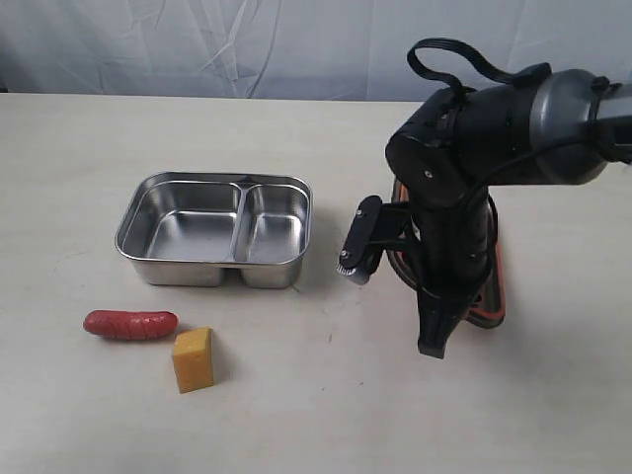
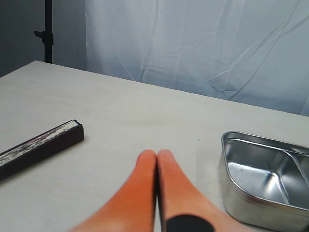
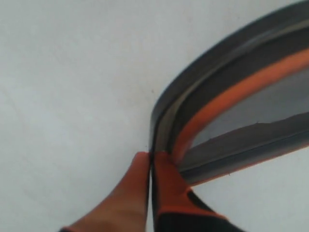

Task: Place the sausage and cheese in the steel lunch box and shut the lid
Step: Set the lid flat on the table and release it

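Zero items packed so far: the sausage (image 1: 130, 324) and cheese (image 1: 194, 359) lie on the table (image 1: 326, 415) just in front of the empty lunch box (image 1: 225, 179). My right gripper (image 3: 150, 159) is pinched onto the lid (image 3: 231, 96) rim, right of the box. The left gripper (image 2: 156, 157) is clenched on nothing.

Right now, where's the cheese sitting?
The cheese lies on the table in the lower left of the exterior view, just beside the right-hand end of the sausage and nearer the camera than the steel lunch box, not in it.
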Robot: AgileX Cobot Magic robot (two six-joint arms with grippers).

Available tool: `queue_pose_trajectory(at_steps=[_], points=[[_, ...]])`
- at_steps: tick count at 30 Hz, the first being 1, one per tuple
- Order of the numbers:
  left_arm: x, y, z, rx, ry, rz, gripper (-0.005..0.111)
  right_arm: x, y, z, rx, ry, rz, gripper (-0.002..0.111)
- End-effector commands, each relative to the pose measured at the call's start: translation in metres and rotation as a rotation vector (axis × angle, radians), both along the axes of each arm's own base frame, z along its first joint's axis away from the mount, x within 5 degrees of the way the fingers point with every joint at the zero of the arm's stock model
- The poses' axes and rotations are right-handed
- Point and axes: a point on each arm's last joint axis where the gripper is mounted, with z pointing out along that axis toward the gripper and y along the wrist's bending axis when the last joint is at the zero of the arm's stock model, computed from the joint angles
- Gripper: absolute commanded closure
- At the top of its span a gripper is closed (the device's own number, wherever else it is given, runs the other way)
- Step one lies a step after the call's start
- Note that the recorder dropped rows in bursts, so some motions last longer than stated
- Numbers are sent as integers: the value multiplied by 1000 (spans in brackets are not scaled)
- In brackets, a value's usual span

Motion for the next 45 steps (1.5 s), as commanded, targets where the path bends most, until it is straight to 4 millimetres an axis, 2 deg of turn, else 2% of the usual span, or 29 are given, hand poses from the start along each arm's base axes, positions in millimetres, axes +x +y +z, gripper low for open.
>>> queue_pose_trajectory(at_steps=[1,8,20,22,27,36,41,45], points=[[0,0,0,-6,-11,4,107,-8,9,0,14,3,58,109],[0,0,0,-6,-11,4,107,-26,29,-5,54,30,141,109],[0,0,0,-6,-11,4,107,-34,39,-12,153,117,91,109],[0,0,0,-6,-11,4,107,-36,40,-12,167,132,77,102],[0,0,0,-6,-11,4,107,-36,41,-12,172,137,71,67],[0,0,0,-6,-11,4,107,-39,37,-11,124,168,67,64],[0,0,0,-6,-11,4,107,-37,33,-7,99,143,93,34],[0,0,0,-6,-11,4,107,-38,32,-4,99,142,93,30]])
